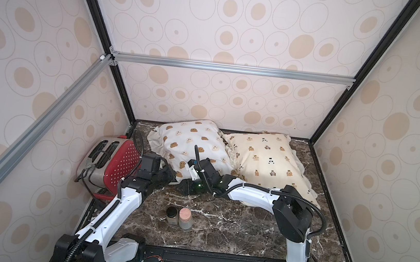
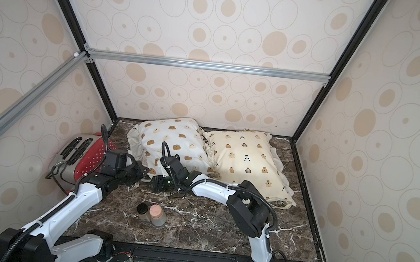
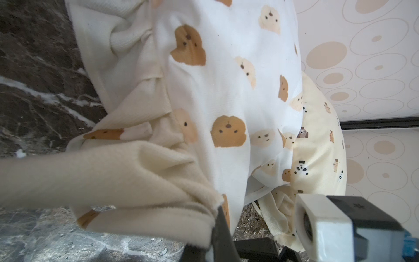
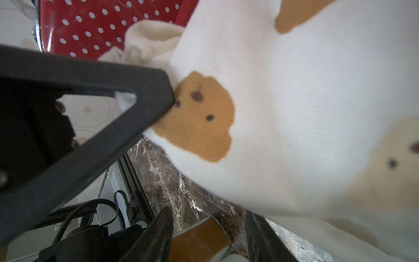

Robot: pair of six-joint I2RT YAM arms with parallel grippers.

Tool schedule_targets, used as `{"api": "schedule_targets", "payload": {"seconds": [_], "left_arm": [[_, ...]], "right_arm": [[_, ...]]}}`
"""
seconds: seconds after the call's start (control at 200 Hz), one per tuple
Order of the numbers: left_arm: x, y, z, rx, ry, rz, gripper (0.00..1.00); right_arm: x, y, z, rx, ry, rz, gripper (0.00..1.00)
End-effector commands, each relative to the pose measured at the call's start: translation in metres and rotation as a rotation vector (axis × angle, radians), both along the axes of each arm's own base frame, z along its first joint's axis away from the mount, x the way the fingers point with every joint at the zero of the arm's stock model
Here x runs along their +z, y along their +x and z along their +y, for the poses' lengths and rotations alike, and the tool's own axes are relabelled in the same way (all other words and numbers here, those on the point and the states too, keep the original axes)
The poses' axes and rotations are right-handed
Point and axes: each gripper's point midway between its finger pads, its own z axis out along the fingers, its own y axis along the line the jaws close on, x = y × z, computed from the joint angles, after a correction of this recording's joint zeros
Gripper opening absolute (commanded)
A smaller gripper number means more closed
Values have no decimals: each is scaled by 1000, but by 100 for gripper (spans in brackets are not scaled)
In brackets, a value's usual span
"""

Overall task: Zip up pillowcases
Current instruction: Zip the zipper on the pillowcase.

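Observation:
Two stuffed pillowcases lie side by side at the back of the marble table in both top views. The white one with brown and cream bears (image 1: 191, 143) is on the left and the cream-yellow one with small bears and pandas (image 1: 267, 159) on the right. My left gripper (image 3: 217, 226) is shut on the cream ruffle (image 3: 136, 177) at the white pillowcase's near-left corner (image 1: 175, 176). My right gripper (image 4: 208, 217) hangs low at that pillowcase's near edge (image 1: 188, 185), jaws apart. No cloth sits between them. No zipper shows.
A red toaster with white dots (image 1: 115, 164) stands at the left wall, close behind the left arm. Two small jars (image 1: 172, 214) (image 1: 185, 218) stand mid-table near the front. Patterned walls and black frame posts (image 1: 124, 95) enclose the table.

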Motion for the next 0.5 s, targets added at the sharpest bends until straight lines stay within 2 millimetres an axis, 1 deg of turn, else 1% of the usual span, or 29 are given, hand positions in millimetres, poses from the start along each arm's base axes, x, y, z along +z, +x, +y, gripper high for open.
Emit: {"api": "schedule_targets", "payload": {"seconds": [0.0, 0.12, 0.25, 0.496], "left_arm": [[22, 4, -5, -35, 1, -50, 0], [25, 5, -6, -45, 5, -56, 0], [28, 6, -7, -51, 7, -61, 0], [32, 9, -10, -72, 5, -68, 0]], "right_arm": [[25, 4, 5, 25, 74, -25, 54], [23, 8, 8, 39, 70, -30, 54], [15, 10, 10, 50, 73, -8, 54], [15, 17, 15, 76, 90, -28, 56]]}}
